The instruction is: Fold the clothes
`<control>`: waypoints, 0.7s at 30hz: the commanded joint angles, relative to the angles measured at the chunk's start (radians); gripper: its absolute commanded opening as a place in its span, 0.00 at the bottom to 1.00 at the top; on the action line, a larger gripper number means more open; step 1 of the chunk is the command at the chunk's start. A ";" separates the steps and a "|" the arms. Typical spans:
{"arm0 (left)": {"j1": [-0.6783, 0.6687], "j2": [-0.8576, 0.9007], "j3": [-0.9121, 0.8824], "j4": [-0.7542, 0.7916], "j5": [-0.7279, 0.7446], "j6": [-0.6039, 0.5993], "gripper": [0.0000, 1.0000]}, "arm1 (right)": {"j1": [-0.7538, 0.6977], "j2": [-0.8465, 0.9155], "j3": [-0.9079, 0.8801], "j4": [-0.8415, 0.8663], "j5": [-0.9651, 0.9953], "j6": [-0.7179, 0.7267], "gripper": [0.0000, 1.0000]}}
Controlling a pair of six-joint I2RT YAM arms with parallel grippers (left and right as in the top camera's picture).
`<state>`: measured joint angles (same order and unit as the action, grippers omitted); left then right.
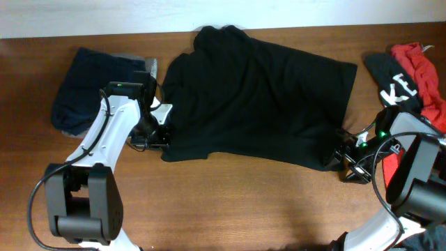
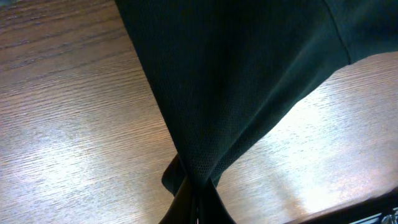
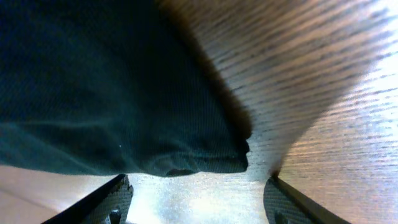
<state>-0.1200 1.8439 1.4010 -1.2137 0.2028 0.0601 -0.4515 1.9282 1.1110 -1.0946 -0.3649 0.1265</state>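
Left gripper (image 2: pixel 196 205), bottom centre of the left wrist view: I'm clamping it tight on a bunched fold of the large plain black fabric shirt (image 2: pixel 236 87), and the cloth is fanning up and away toward the top of the frame.

Right gripper (image 3: pixel 198 200), bottom of the right wrist view: the jaws are standing apart and gripping nothing. The shirt's hem corner is lying just ahead of the two fingers (image 3: pixel 115 198) and between them; I can't tell if it's touching either.

Overhead: the shirt is lying mid-frame on the brown wooden table (image 1: pixel 230 209), long axis running left to right and dipping toward lower right. I'm holding its lower-left corner with the left. The right is sitting at the lower-right corner, so each arm is nearest its own end.

Judging: the next move is hinging on that hem corner lying forward of the spread right fingers, so short push in, then clamp.

Farther out: folded navy fabric garment (image 1: pixel 90 94) upper left, crumpled red and black fabric garments (image 1: pixel 418 63) upper right, both apart from my fingers.
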 commanded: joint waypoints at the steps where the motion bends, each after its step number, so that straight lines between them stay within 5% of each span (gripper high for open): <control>1: 0.003 -0.010 0.006 -0.004 0.011 -0.007 0.00 | 0.006 0.030 -0.034 0.051 -0.043 0.014 0.36; 3: 0.003 -0.010 0.006 -0.013 0.011 -0.007 0.00 | 0.003 0.016 -0.026 0.039 -0.043 0.013 0.19; 8: 0.003 -0.010 0.006 -0.030 0.055 -0.008 0.00 | -0.018 -0.068 0.010 -0.007 -0.043 0.005 0.04; 9: 0.003 -0.010 0.006 -0.031 0.065 -0.008 0.01 | -0.020 -0.087 0.015 -0.013 -0.043 0.002 0.06; 10: 0.003 -0.010 0.006 -0.030 0.068 -0.008 0.00 | -0.020 -0.098 0.016 -0.019 -0.043 0.002 0.26; 11: 0.003 -0.010 0.006 -0.028 0.068 -0.007 0.00 | -0.019 -0.100 0.016 -0.035 -0.043 0.002 0.64; 12: 0.003 -0.010 0.006 -0.025 0.068 -0.007 0.00 | -0.014 -0.098 0.008 -0.040 -0.043 0.003 0.76; 18: 0.003 -0.010 0.006 -0.025 0.068 -0.007 0.01 | 0.029 -0.098 -0.060 0.043 -0.050 0.060 0.77; 21: 0.002 -0.010 0.006 -0.022 0.068 -0.007 0.00 | 0.047 -0.098 -0.104 0.129 -0.047 0.132 0.68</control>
<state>-0.1200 1.8439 1.4010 -1.2366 0.2550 0.0597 -0.4198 1.8442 1.0389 -1.0027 -0.4023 0.1848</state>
